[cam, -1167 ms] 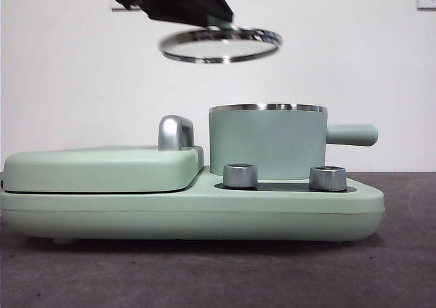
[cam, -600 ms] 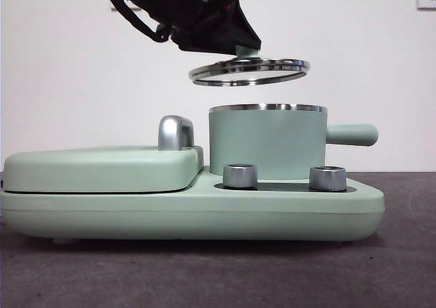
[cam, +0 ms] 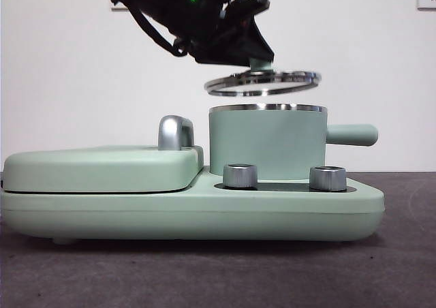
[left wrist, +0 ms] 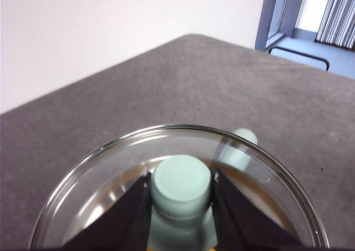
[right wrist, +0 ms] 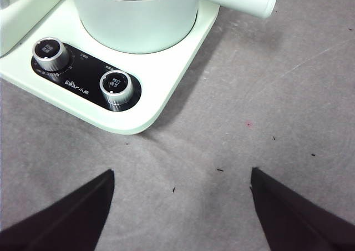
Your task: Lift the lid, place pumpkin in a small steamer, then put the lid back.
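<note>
While gripped: one lid (aloft)

Our left gripper reaches in from the upper left of the front view, the dark arm slanting down toward the right with cables looping off its wrist and a small green light glowing on it. Its two black jaws are clamped on the small mint-green knob, one on each side, with the round clear glass lid with the shiny steel rim hanging tilted beneath. Our right gripper waits well above the grey table, its black jaws spread wide apart with nothing between them.
</note>
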Robot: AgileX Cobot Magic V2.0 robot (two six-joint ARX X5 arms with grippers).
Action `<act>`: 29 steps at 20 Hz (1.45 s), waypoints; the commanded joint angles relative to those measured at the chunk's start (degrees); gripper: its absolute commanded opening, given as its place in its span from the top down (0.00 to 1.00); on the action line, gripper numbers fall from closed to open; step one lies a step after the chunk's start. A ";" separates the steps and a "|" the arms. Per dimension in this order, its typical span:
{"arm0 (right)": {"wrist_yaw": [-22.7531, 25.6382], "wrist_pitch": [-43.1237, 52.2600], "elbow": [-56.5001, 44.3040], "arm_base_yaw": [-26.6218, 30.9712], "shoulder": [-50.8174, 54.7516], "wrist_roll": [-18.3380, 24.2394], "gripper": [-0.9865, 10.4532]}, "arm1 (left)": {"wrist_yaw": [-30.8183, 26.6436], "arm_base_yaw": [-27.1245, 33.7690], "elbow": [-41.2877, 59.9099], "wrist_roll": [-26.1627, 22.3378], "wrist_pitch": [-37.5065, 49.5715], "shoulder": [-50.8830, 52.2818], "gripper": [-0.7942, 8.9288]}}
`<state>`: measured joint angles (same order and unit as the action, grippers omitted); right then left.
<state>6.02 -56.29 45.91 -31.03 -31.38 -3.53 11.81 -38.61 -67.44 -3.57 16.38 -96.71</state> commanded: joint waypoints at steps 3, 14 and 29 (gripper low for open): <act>0.04 0.57 0.26 -0.28 -0.28 -1.03 0.58 | 0.74 -0.66 -2.38 0.20 4.22 -3.02 0.91; 0.07 0.55 0.26 -0.28 -0.28 -1.01 0.58 | 1.33 -0.70 -2.38 0.09 4.15 -4.17 0.91; 0.07 0.55 0.26 -0.28 -0.28 -1.01 0.58 | 1.31 -0.79 -2.36 -5.38 -0.87 -4.48 0.91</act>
<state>6.02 -56.29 45.91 -31.03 -31.38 -3.53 13.04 -38.87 -68.38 -6.92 15.55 -100.22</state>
